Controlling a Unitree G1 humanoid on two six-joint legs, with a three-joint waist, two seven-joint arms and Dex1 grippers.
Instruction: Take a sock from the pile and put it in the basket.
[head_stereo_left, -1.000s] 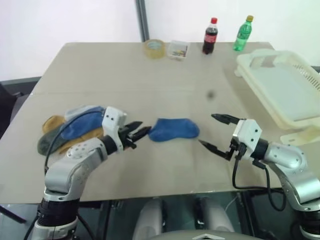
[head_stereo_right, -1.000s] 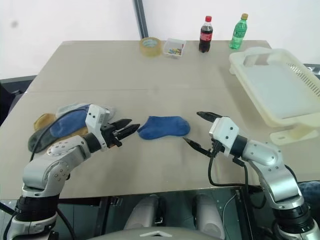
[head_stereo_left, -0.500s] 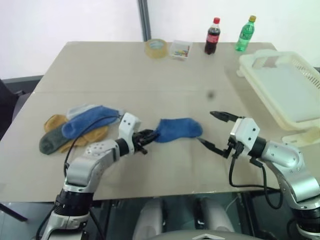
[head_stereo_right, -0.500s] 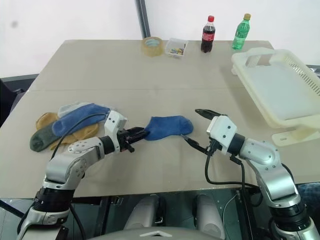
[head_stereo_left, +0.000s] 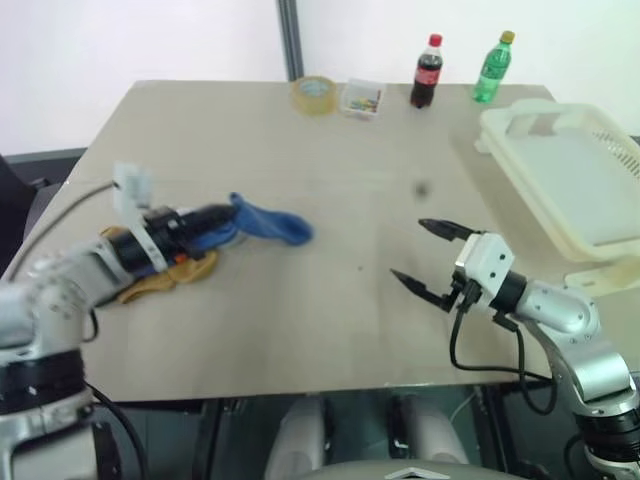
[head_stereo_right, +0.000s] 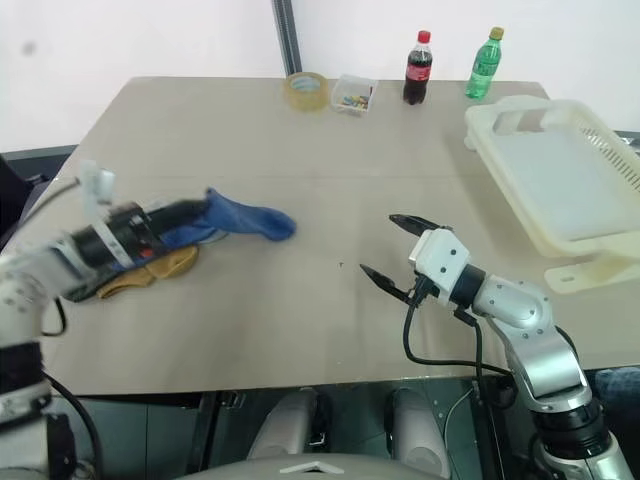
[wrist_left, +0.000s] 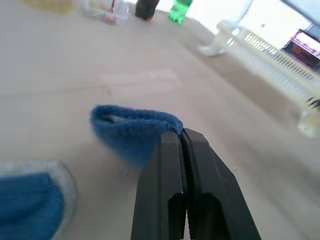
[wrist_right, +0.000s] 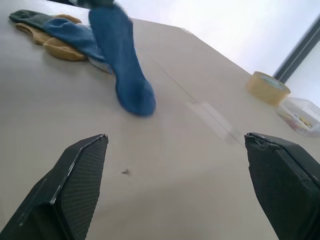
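Note:
My left gripper (head_stereo_left: 218, 222) is shut on one end of a royal blue sock (head_stereo_left: 268, 224) and holds it above the table, its free end hanging to the right. The left wrist view shows the black fingers (wrist_left: 172, 165) pressed together on the sock's edge (wrist_left: 131, 131). The pile (head_stereo_left: 165, 272) of yellow, blue and grey socks lies under and behind that gripper at the table's left. My right gripper (head_stereo_left: 406, 247) hovers open and empty right of centre, pointing left at the sock (wrist_right: 125, 75). The cream basket (head_stereo_left: 580, 180) sits at the right edge, empty.
A tape roll (head_stereo_left: 312, 95), a small clear box (head_stereo_left: 360, 98), a cola bottle (head_stereo_left: 426, 72) and a green bottle (head_stereo_left: 490, 67) stand along the table's far edge. A bare stretch of table lies between the two grippers.
My left gripper shut on the blue sock lying at mid-table, then lifted it up and to the left, over the pile. The right gripper stayed in place, open.

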